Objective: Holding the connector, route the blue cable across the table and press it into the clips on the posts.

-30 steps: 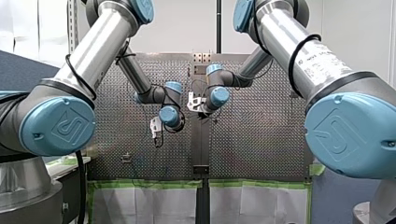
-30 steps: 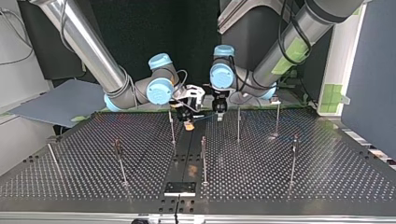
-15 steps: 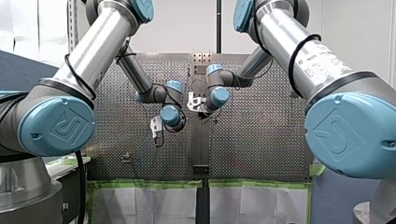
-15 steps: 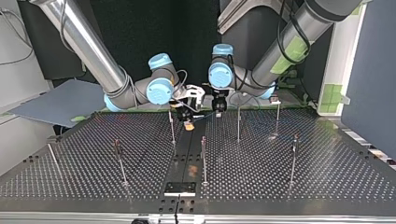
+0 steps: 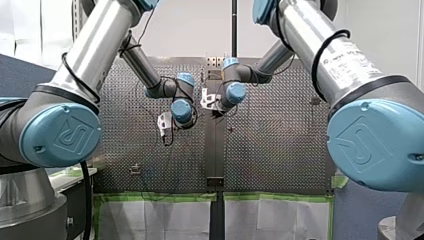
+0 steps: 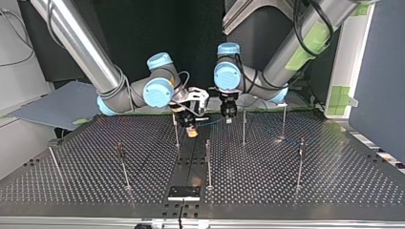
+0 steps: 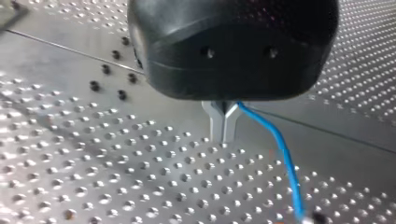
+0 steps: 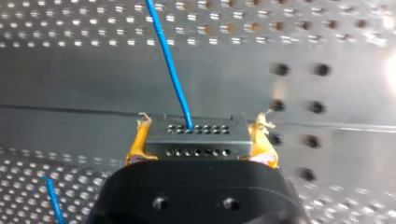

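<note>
Perforated table (image 6: 286, 181): right gripper (image 6: 191, 130) clamping connector (image 8: 198, 138), left gripper (image 7: 223, 123) pinching cable (image 7: 285, 158), both shifted slightly; routing, I judge, barely begun.

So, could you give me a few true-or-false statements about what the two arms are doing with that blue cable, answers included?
1. My right gripper clamps a dark connector between yellow pads. True.
2. The blue cable comes out of the connector. True.
3. My left gripper has its fingers spread wide. False: the metal fingers are shut, seemingly pinching the blue cable, which trails off from them.
4. The table is smooth wood. False: it is perforated metal.
5. Thin posts stand upright on the table. True.
</note>
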Robot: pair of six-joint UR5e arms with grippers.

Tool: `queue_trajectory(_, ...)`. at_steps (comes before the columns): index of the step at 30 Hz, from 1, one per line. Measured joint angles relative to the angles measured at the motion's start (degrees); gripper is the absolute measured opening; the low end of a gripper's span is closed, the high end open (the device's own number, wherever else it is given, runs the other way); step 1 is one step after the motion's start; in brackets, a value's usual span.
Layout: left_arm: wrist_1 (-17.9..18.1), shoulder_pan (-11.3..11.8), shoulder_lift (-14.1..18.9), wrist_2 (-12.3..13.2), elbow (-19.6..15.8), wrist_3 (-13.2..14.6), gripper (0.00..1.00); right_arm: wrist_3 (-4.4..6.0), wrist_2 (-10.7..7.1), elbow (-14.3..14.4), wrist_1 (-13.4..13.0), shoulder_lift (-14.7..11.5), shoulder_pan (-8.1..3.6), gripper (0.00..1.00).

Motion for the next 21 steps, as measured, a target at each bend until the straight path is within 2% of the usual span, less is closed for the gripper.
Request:
queue_trajectory(16, -3.3, 0.4, 7.4, -0.1, 0.0, -0.1, 0.00, 1.39, -0.06, 0.0, 4.0, -7.8, -1.06, 0.00)
queue_trajectory(21, -4.0, 0.5, 9.8, -0.1, 0.0, -0.1, 0.00, 1.56, -0.09, 0.1, 5.1, -10.4, -1.11, 0.00)
